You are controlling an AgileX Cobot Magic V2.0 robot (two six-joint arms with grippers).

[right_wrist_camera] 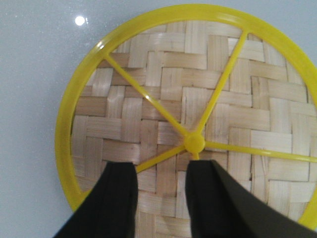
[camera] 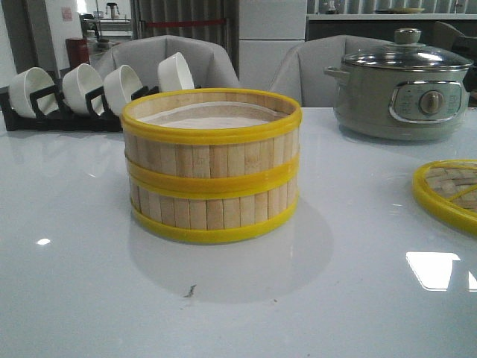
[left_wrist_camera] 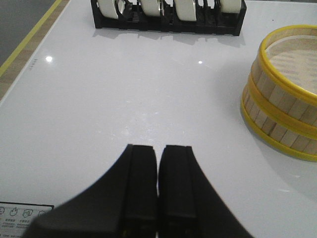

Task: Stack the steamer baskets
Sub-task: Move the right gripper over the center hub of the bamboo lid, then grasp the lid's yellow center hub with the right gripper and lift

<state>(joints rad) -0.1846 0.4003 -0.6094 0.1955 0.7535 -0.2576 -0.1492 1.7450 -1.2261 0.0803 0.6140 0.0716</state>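
Note:
Two steamer baskets (camera: 212, 168) of pale bamboo slats with yellow rims stand one on top of the other in the middle of the white table; the top one shows a white liner. They also show in the left wrist view (left_wrist_camera: 283, 94). My left gripper (left_wrist_camera: 158, 153) is shut and empty, above bare table to the left of the stack. My right gripper (right_wrist_camera: 161, 171) is open and empty, above the flat woven-bamboo lid (right_wrist_camera: 193, 114), its fingers either side of a yellow spoke near the centre knob (right_wrist_camera: 194, 143). Neither gripper shows in the front view.
The lid's edge (camera: 447, 190) lies at the table's right. A grey electric pot (camera: 402, 86) with a glass lid stands at the back right. A black rack of white bowls (camera: 82, 93) stands at the back left, and shows in the left wrist view (left_wrist_camera: 168, 15).

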